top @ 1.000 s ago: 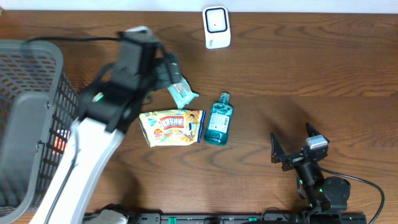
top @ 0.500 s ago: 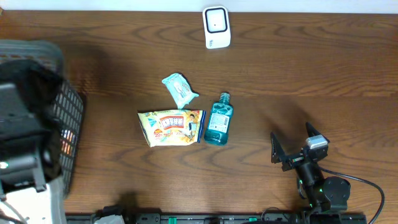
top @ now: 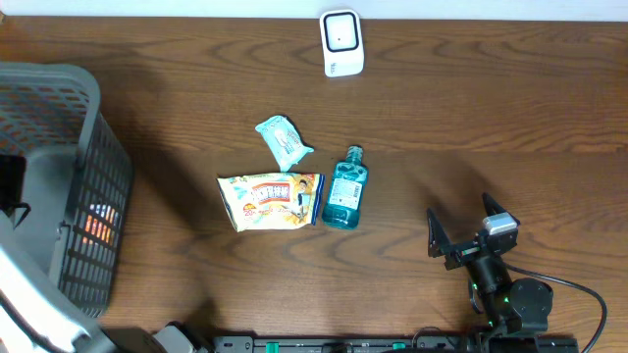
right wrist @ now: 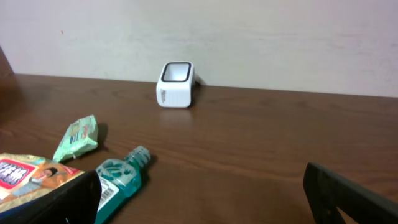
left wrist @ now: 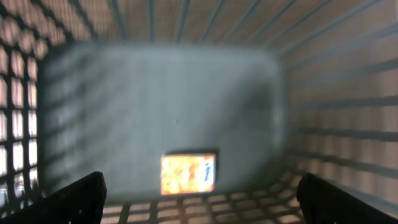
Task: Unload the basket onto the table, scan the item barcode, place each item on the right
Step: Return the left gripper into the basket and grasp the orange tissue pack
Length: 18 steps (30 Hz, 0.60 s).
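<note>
Left end effector (left wrist: 199, 190), right end effector (top: 461, 230), both wide open, empty, one scanner (top: 341, 42), one bottle (top: 343, 191)

A dark brown wooden table (top: 510, 127) with wavy grain fills the overhead view. A plain pale wall (right wrist: 280, 37) rises directly behind its far edge. Soft, even light leaves only faint shadows on the wood.

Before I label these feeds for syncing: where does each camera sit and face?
Overhead: above the table, looking down on scanner, mouthwash bottle, basket; right arm at bottom right.
Left wrist: over the basket, looking down at an orange packet inside; open left jaws at bottom.
Right wrist: low over the table, facing the wall; open right jaws below.
Overhead and right wrist share scanner and mouthwash bottle.
</note>
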### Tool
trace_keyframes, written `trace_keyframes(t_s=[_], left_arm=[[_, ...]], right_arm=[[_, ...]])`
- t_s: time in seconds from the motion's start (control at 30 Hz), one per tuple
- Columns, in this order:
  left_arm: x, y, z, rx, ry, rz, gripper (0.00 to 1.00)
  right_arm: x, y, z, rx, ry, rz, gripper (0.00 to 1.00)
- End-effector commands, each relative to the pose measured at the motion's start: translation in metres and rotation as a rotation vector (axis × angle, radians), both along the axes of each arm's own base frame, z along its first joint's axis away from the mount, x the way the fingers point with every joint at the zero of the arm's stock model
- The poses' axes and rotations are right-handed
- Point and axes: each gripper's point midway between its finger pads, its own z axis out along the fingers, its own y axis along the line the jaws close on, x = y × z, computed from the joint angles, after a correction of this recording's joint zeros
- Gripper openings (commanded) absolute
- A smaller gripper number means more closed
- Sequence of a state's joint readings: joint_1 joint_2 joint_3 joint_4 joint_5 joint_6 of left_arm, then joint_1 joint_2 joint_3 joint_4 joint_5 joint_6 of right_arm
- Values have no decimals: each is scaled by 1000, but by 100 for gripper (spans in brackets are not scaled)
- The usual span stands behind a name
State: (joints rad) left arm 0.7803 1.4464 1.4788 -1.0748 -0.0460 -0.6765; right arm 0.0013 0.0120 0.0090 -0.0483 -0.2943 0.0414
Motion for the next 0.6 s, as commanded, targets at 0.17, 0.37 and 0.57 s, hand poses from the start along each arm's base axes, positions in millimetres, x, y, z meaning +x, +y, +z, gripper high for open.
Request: trace_keyframes(t_s=[0.17,0.37,0.57], left_arm=[[15,-22,-89,-319,100,-40,98],[5,-24,-135,-358,189,-89,99],[0,-30,-162,-373,193,-90,88]], right_arm=[[0,1,-1,6,3,2,99],[0,1,-1,6,3,2,99],[0,1,-1,6,3,2,99]])
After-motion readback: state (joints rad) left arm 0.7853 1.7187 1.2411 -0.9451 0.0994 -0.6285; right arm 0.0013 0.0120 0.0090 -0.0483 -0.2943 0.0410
